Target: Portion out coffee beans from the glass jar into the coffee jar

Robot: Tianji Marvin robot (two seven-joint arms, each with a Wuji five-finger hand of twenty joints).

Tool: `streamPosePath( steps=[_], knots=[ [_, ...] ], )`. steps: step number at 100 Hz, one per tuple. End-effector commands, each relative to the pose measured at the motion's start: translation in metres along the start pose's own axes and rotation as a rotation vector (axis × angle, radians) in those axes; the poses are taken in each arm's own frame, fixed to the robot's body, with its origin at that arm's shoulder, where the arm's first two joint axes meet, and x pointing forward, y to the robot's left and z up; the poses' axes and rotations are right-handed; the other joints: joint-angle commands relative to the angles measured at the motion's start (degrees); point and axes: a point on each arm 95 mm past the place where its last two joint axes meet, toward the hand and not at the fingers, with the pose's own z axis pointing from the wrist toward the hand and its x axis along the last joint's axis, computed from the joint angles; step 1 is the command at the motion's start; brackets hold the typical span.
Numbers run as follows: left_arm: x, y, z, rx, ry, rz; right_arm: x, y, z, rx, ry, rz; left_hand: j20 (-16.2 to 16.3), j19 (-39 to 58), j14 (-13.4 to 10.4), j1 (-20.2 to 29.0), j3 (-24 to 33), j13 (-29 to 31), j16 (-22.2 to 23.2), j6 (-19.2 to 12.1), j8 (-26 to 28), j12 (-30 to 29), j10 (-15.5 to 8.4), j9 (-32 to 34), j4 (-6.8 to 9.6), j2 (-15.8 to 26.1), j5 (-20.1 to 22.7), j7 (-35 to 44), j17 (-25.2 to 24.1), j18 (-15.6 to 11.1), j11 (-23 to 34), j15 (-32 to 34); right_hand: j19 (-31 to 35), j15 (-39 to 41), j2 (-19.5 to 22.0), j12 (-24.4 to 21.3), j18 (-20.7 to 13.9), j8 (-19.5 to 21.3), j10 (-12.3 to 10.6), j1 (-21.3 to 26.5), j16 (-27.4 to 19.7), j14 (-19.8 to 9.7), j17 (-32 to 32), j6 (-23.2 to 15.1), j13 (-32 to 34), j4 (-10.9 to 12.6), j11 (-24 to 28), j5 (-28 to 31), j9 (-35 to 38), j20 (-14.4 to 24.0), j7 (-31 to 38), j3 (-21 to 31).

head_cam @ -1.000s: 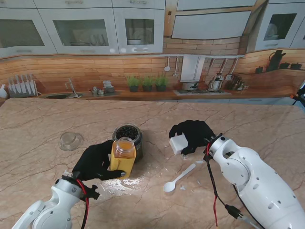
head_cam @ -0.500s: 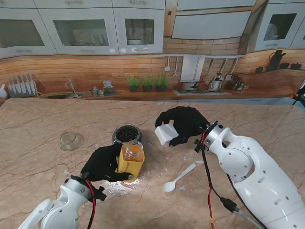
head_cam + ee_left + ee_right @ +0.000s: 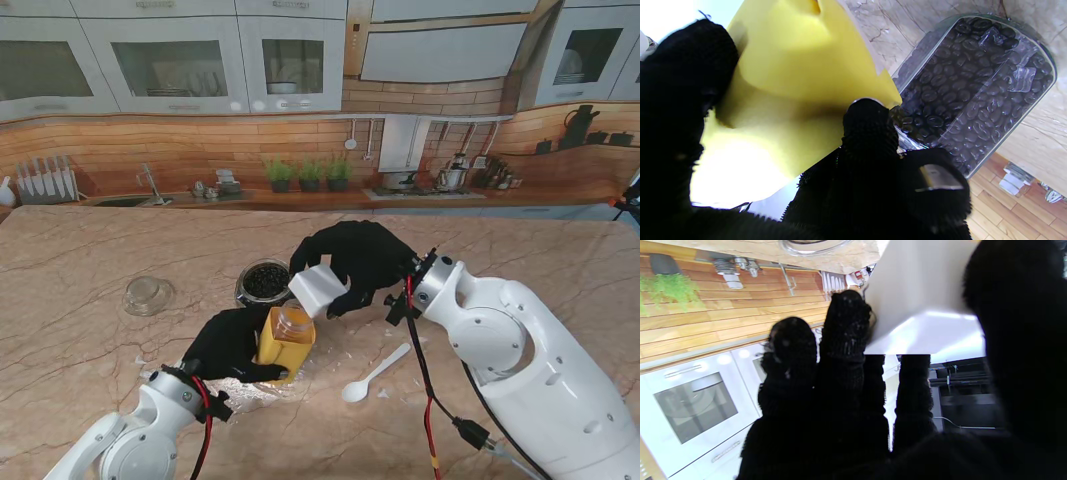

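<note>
Your left hand [image 3: 232, 345] grips the yellow-labelled coffee jar [image 3: 284, 343], now shifted right, just nearer to me than the bean-filled round glass jar [image 3: 266, 281]. Your right hand [image 3: 362, 262], clutching the white square lid [image 3: 318, 291], has swung over the coffee jar's mouth: capping looks imminent.

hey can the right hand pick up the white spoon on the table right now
Probably not as things stand: the right hand is shut on a white lid above the yellow jar. The white spoon lies uncovered beside that arm.
</note>
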Motion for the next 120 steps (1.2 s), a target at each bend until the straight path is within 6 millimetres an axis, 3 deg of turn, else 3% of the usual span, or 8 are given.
streamPosePath(
  steps=[1, 50, 120],
  knots=[
    [0.002, 0.001, 0.001, -0.004, 0.001, -0.002, 0.01, -0.001, 0.003, 0.005, 0.031, 0.007, 0.8, 6.1, 0.6, 9.7, 24.7, -0.4, 0.0, -14.9, 4.1, 2.7, -7.0, 7.1, 12.62, 8.8, 5.4, 13.1, 0.8, -3.8, 8.6, -0.4, 1.3, 1.1, 7.7, 4.6, -2.4, 2.1, -4.1, 9.8, -0.2, -1.0, 1.0, -10.2, 2.3, 3.1, 6.5, 8.4, 8.9, 1.2, 15.8, 8.7],
    [0.007, -0.003, 0.007, 0.0, 0.01, -0.003, 0.023, -0.009, 0.011, 0.06, 0.087, 0.06, 0.8, 6.1, 0.6, 9.6, 24.6, -0.4, 0.0, -14.8, 4.0, 2.7, -7.0, 7.0, 12.61, 8.8, 5.4, 13.0, 0.8, -3.8, 8.5, -0.4, 1.8, 1.8, 7.4, 5.0, -2.3, 2.3, -4.0, 9.5, -0.3, -1.0, 1.2, -10.3, 2.4, 2.8, 6.1, 8.8, 9.4, 1.4, 15.7, 9.0],
    [0.012, -0.007, 0.009, 0.012, 0.031, -0.01, 0.014, -0.014, 0.009, 0.102, 0.053, 0.053, 0.8, 6.1, 0.7, 9.7, 24.6, -0.4, 0.0, -14.9, 4.0, 2.7, -7.0, 7.1, 12.66, 8.9, 5.4, 13.1, 0.8, -3.8, 8.6, -0.4, 2.3, 2.6, 7.2, 4.7, -2.2, 1.8, -3.6, 9.2, -0.7, -0.8, 1.4, -10.1, 2.5, 2.4, 5.4, 9.4, 10.3, 1.6, 15.5, 9.2]
  ],
)
